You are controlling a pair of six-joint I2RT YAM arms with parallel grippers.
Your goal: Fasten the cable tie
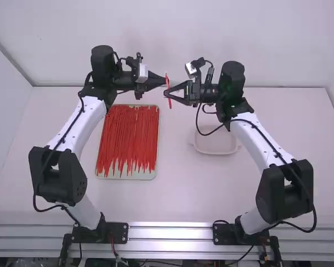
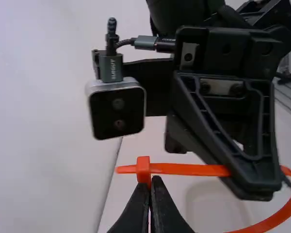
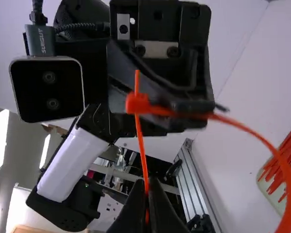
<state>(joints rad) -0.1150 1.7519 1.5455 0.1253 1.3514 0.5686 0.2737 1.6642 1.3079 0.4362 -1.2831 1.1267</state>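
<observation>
**Cable tie held in mid-air between two arms.** High above the white bench, the arms meet over bare bench to the right of a tray of spare red ties. A white bowl sits below the right arm.

The left pincer, pressed together, pinches the red cable tie just beneath its square head. The right pincer, likewise closed, nips the thin tail, which appears to pass through that head. A wide loop trails off behind.

Both grips are narrow fingertip holds, so the likeliest failure is the tail slipping free under a pull. A pull off the head's axis could also twist the head in the left pincer's hold and jam the strap. A dropped tie would land on the bare bench beside the tray.

The two wrists stand very near each other, leaving little margin between them. There is open air outward on each arm's own side, and the tray and bowl lie well below.
</observation>
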